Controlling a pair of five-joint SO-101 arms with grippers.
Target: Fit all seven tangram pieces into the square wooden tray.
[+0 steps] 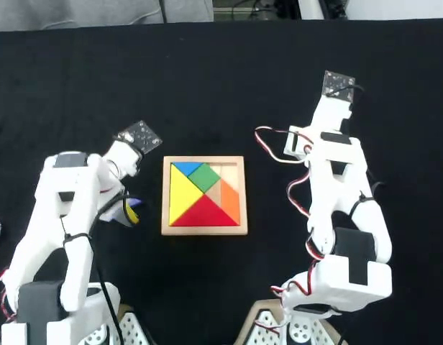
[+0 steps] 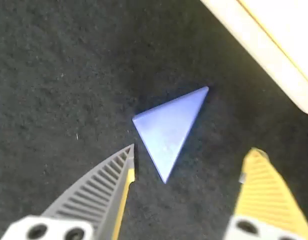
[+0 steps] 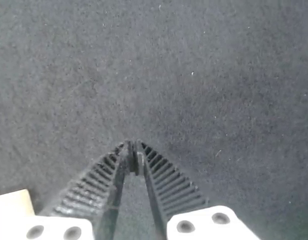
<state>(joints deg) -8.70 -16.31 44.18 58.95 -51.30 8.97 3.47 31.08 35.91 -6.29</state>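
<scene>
Left pincer (image 2: 192, 149): spread wide, one grey finger (image 2: 111, 175) and one yellow finger (image 2: 259, 182), low over the surface and pinching nothing. In the high view it sits (image 1: 130, 212) just beside the tray's edge on the left arm's side.
Loose triangle (image 2: 169, 127): small and bluish-violet, lying flat on the surface outside the tray. One of its points reaches into the gap between the two fingers. The grey fingertip is just beside its edge but not touching it; the yellow one stands farther off.
Tray (image 1: 204, 231): a square wooden frame in the middle of the surface between the two arms. Its pale rim (image 2: 264, 45) is near the loose triangle.
Pieces in the tray: a yellow triangle (image 1: 180, 200), a red triangle (image 1: 205, 213), a blue triangle (image 1: 185, 168), a green square (image 1: 204, 177) and an orange piece (image 1: 231, 203), all lying flat and fitted edge to edge.
Bare wood (image 1: 226, 172): the tray's floor shows in the far corner on the right arm's side.
Right pincer (image 3: 132, 147): dark ribbed fingers pressed together, pinching nothing, above bare cloth.
Right arm (image 1: 344, 201): folded at the tray's other side, well apart from the tray.
Surface (image 1: 221, 86): covered in black cloth.
</scene>
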